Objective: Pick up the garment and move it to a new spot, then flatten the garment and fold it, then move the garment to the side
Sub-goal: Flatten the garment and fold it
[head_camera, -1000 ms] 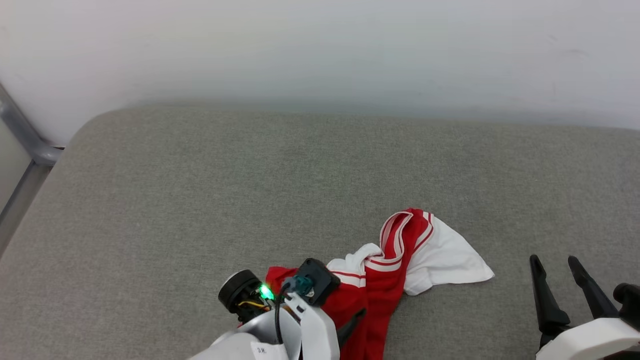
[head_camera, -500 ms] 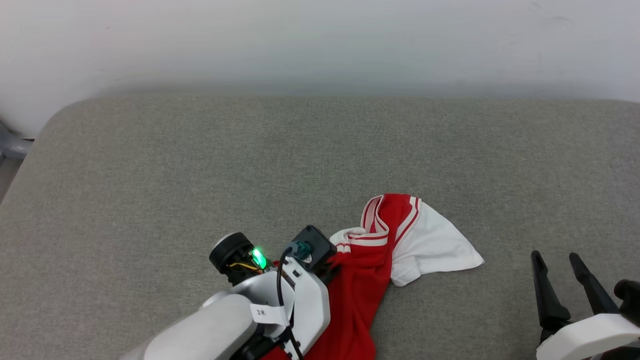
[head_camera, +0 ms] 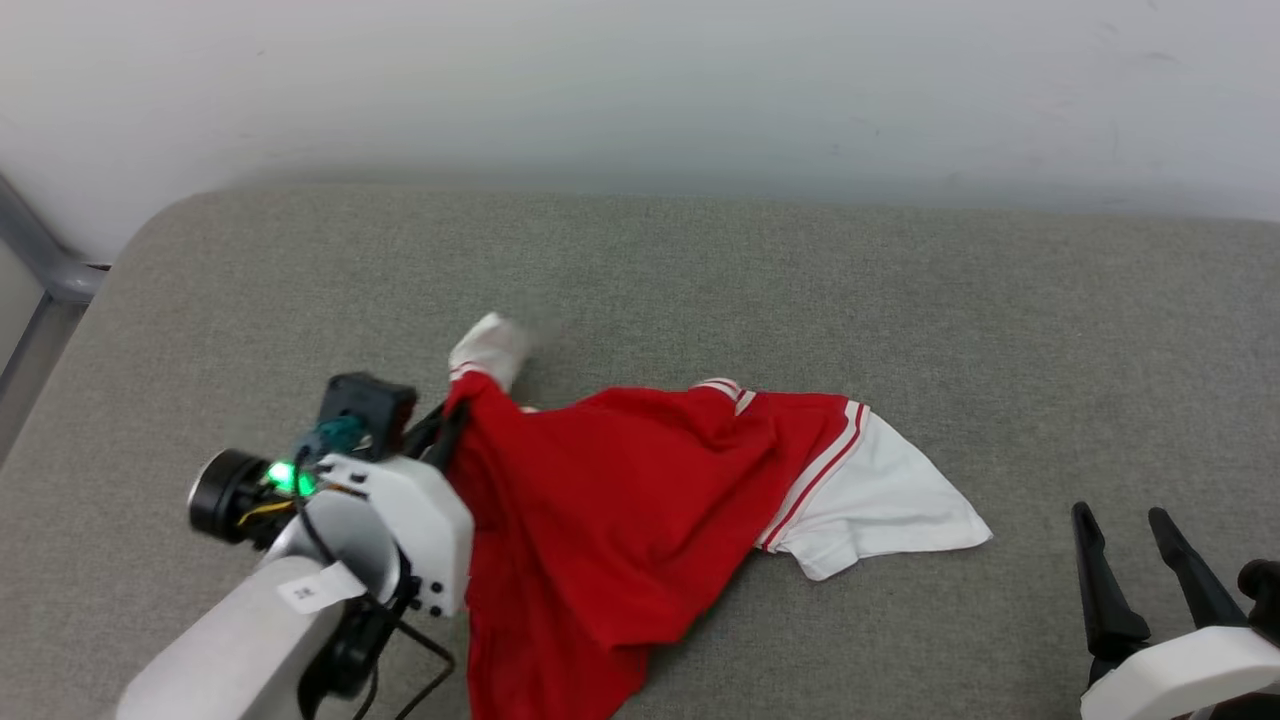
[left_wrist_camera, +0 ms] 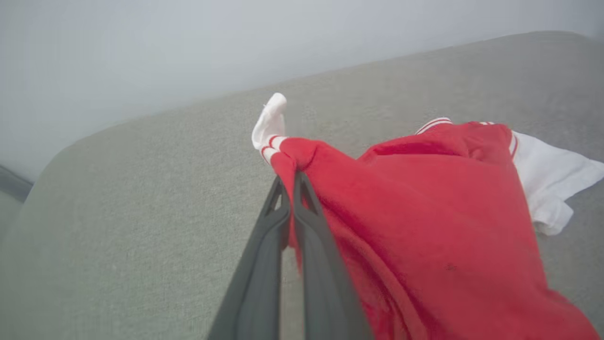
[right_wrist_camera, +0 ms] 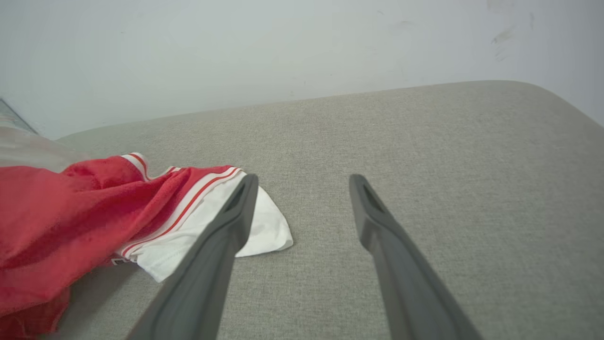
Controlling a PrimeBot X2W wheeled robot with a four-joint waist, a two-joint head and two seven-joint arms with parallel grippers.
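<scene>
Left gripper pinching garment edge, rest draped to its right; right gripper spread.

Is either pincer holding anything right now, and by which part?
The left pincer is shut on the garment, pinching bunched red cloth right beside its white sleeve. The right pincer is open and holds nothing.

A wide pad covered in grey woven fabric is spread across the scene; its 2 far corners are rounded. A plain white wall is set directly behind it, and faint scuff marks are seen on it in the right wrist view. A grey metal bar is angled down beside the pad's far left corner. Soft, even light is cast, with a dim shadow along the wall's base.
</scene>
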